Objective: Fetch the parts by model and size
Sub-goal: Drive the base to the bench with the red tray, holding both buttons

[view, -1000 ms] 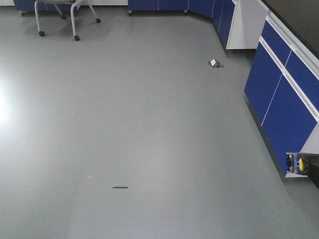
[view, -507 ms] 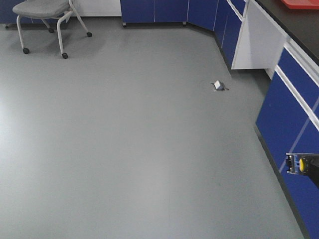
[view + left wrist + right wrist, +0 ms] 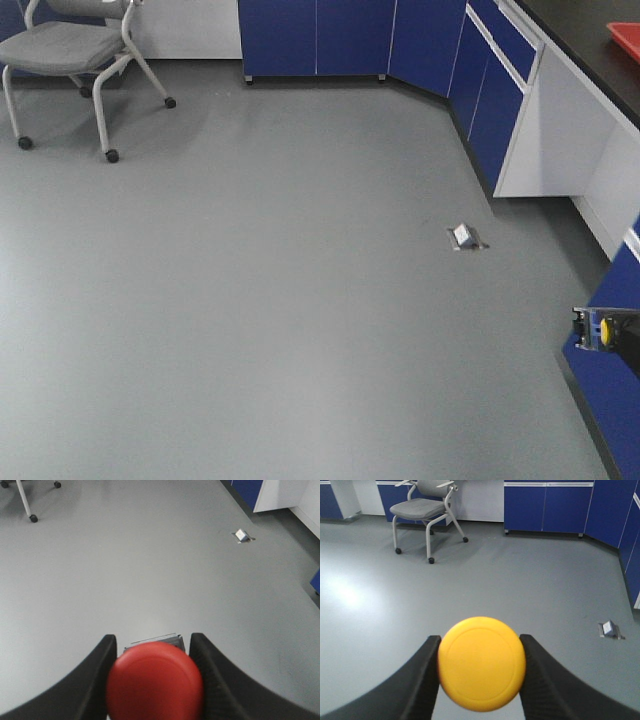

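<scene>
The left gripper [image 3: 152, 645] clamps the red-capped switch [image 3: 155, 682]; right gripper [image 3: 480, 642] clamps the yellow-capped switch [image 3: 482, 663] (grey floor [image 3: 150, 555] beneath both).

The chair [image 3: 75, 50] stands back left on the floor [image 3: 250, 330]. Cabinets [image 3: 320, 35] line the back and right. A floor box [image 3: 465, 236] lies right of centre. The jaws of the left gripper [image 3: 152, 639] flank the domed switch [image 3: 155, 680]; those of the right gripper [image 3: 479, 638], the flat switch [image 3: 482, 662].

You have a plain grey floor [image 3: 250, 300] under the robot. At its far left stands a grey wheeled chair [image 3: 70, 50]. A small silver floor box [image 3: 465, 237] sits towards the right, well apart from the chair. Blue cabinets [image 3: 320, 35] line the far and right edges, under a black worktop [image 3: 575, 25] bearing a red tray [image 3: 628, 40].
</scene>
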